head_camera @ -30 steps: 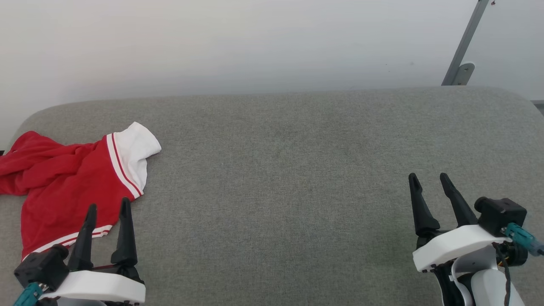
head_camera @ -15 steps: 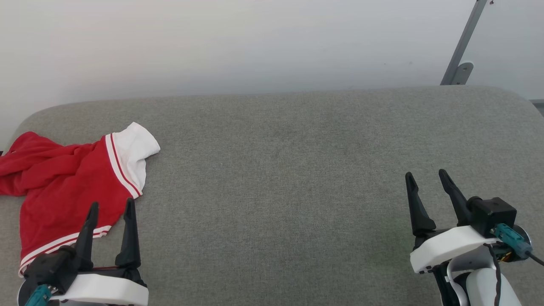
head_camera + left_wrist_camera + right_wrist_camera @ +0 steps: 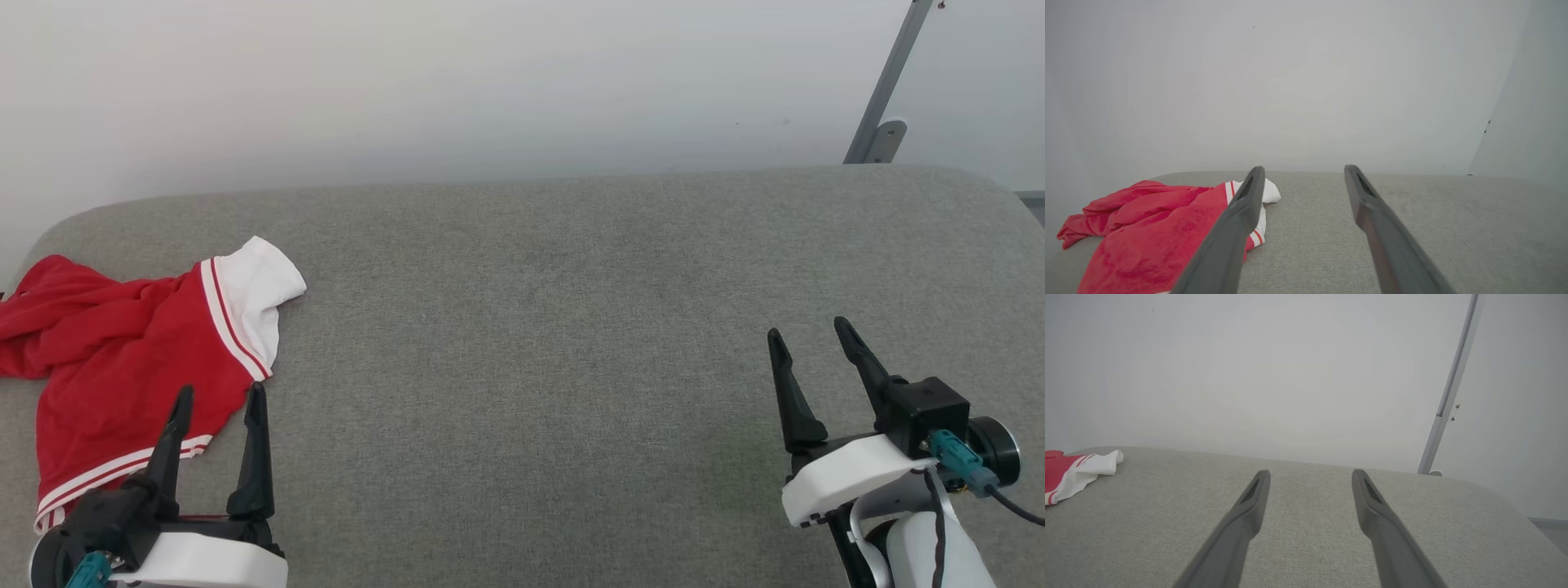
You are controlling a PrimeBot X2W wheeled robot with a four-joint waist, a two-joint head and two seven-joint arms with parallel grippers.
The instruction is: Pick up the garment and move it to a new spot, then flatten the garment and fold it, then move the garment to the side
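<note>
Hovering well above the near edge of the pad, left gripper [image 3: 220, 390] has its jaws spread wide with nothing between them. Fingers point away from the robot toward the wall [image 3: 408, 82]. From the head camera its two fingertips overlap the near right edge of the garment [image 3: 122, 359]; they are above the cloth, not touching it. In the left wrist view, the left-hand finger crosses the white cuff and the other finger sits over bare fabric.

Right gripper [image 3: 807, 328] is also fully open and empty. It is at the near right of the pad, angled slightly leftward, over bare surface and well apart from the garment.

Garment lies crumpled at the far-left end of the grey upholstered pad [image 3: 531, 327], red body bunched toward the left edge. One white cuff [image 3: 257, 294] points up and right, bordered by thin white and red stripes. The second striped end [image 3: 122, 467] lies at the near side, just left of the left gripper's fingers.

Pale wall runs behind the pad. A slanted grey metal post [image 3: 886, 82] stands at the far right corner.
</note>
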